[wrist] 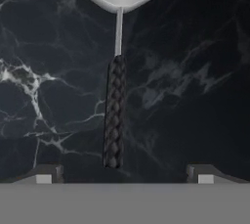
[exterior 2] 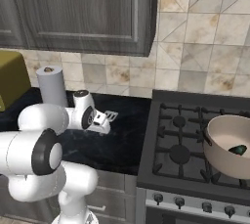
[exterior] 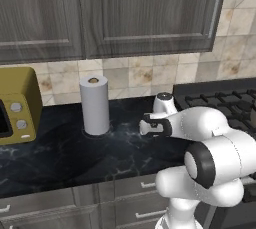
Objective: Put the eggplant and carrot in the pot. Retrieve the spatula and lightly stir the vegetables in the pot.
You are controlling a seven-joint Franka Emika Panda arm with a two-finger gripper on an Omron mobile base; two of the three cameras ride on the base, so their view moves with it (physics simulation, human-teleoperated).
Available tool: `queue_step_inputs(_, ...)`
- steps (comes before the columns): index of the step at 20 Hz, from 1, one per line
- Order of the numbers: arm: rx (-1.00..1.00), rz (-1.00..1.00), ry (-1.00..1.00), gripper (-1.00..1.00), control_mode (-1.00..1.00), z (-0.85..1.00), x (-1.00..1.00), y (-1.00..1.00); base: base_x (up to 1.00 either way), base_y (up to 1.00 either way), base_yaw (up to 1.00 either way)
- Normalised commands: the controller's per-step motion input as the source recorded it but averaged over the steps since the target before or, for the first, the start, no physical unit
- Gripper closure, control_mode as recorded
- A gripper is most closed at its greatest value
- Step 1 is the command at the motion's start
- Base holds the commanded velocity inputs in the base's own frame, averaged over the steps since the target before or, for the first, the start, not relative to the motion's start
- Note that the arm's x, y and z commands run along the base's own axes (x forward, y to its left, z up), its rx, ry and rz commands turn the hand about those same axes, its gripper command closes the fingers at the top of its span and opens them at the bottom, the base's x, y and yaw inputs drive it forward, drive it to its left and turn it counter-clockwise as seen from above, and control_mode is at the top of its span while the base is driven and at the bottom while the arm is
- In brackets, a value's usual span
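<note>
Spatula (wrist: 116, 71) is lying flat on the dark counter (wrist: 195, 47), head cut off at the frame edge. Fingers (wrist: 43, 175) are standing wide apart, holding nothing, straddling the handle's end.

The pot (exterior 2: 229, 145) sits on the stove (exterior 2: 180, 154) – eggplant (exterior 2: 239, 149) inside – spatula (exterior 2: 110, 116) on the counter (exterior 2: 122, 140).
</note>
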Motion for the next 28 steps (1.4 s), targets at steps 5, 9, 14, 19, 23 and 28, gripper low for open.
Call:
queue_step_inputs(5,0.0,0.0,0.0,-1.0,-1.0,-0.18,0.24,0.0,0.0,0.0,0.0)
queue_step_inputs(9,0.0,0.0,0.01,-1.0,-1.0,-0.22,0.19,0.0,0.0,0.0,0.0)
queue_step_inputs(14,0.0,0.0,0.07,-1.0,-1.0,-0.18,0.16,0.0,0.0,0.0,0.0)
queue_step_inputs(19,0.0,0.0,0.08,-1.0,-1.0,-0.16,0.0,0.0,0.0,0.0,0.0)
queue_step_inputs(23,0.0,-0.04,0.05,1.0,-1.0,-0.26,-0.05,-0.02,0.0,0.0,0.0)
queue_step_inputs(28,0.0,-0.08,0.0,1.0,-1.0,-0.29,-0.15,-0.07,0.0,0.0,0.0)
